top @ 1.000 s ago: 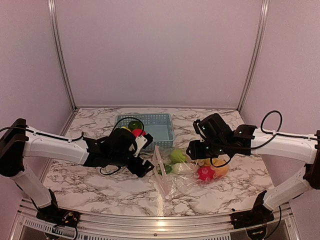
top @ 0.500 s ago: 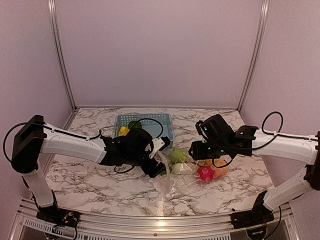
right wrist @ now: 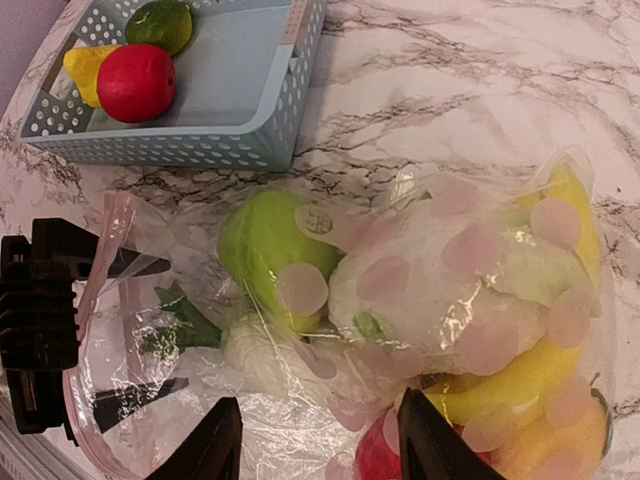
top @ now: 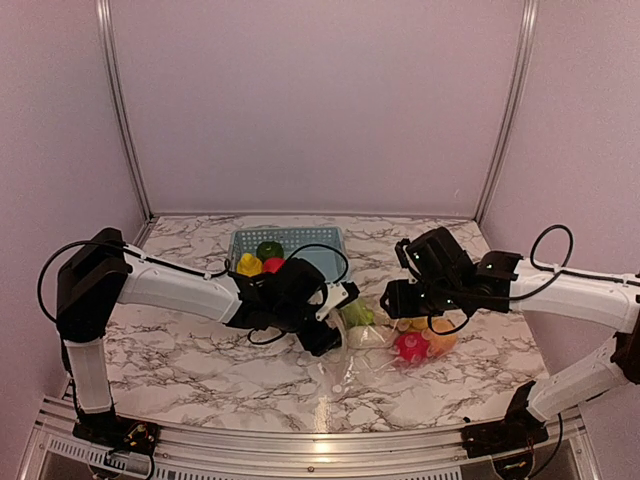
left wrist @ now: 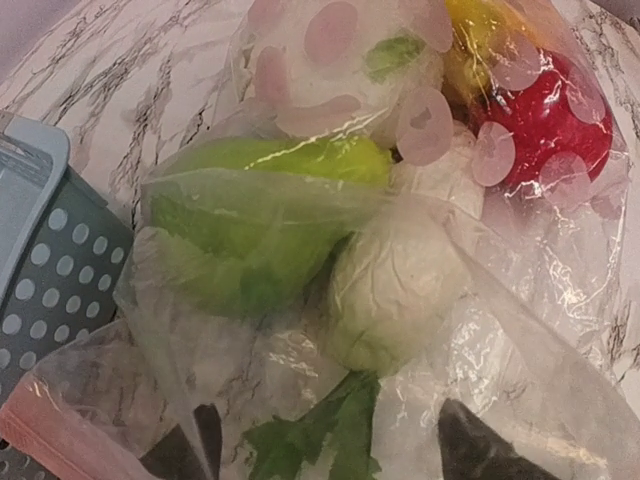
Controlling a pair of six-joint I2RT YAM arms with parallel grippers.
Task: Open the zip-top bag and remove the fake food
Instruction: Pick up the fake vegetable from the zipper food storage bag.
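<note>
**Zip-top bag [right wrist: 440,300]: left claw at its mouth**

Left claw [left wrist: 332,432]: jaws apart inside the bag's open mouth, either side of the leafy green piece [left wrist: 290,445], likely lining up a pick. Left arm reaches low across the table [top: 180,360], just beside the basket [right wrist: 200,150]. Right claw [right wrist: 320,440]: jaws apart above the bag's closed end, perhaps steadying it; contact unclear. Fake food [right wrist: 265,245] mostly sits bagged, mid-table.

No legible text, brand or number anywhere. Only candidate is a small round pale dot printed on the clear crinkly zip-top plastic bag [right wrist: 270,415], over the glossy green round plastic fruit, straight ahead of the right claw [right wrist: 318,398]. Any print on it is too small to read.
</note>
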